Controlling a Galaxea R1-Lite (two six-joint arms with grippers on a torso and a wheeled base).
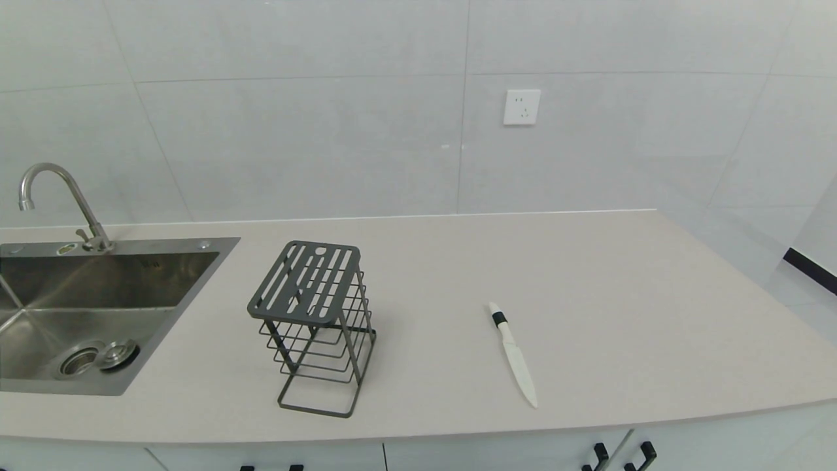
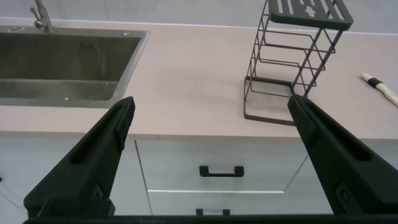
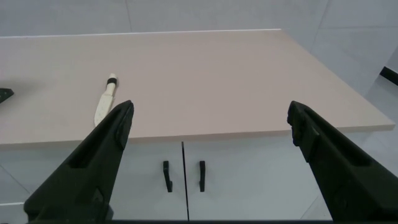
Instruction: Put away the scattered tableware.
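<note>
A white knife (image 1: 512,353) with a black band near its handle end lies flat on the beige counter (image 1: 588,275), right of centre, blade toward the front edge. It also lies at the counter's edge for the right wrist camera as the knife (image 3: 104,107), and its handle tip (image 2: 379,87) peeks in for the left wrist camera. A dark wire rack (image 1: 314,324) with a slotted top stands upright left of the knife; the rack (image 2: 292,62) is seen from the front too. My left gripper (image 2: 211,118) is open, held in front of the counter above the level of its top. My right gripper (image 3: 211,121) is open, likewise off the counter front.
A steel sink (image 1: 85,314) with a curved tap (image 1: 59,203) is set into the counter's left end. White cabinet doors with black handles (image 3: 185,176) run below the counter. A wall socket (image 1: 521,106) sits on the tiled wall. The counter ends at the right (image 1: 752,281).
</note>
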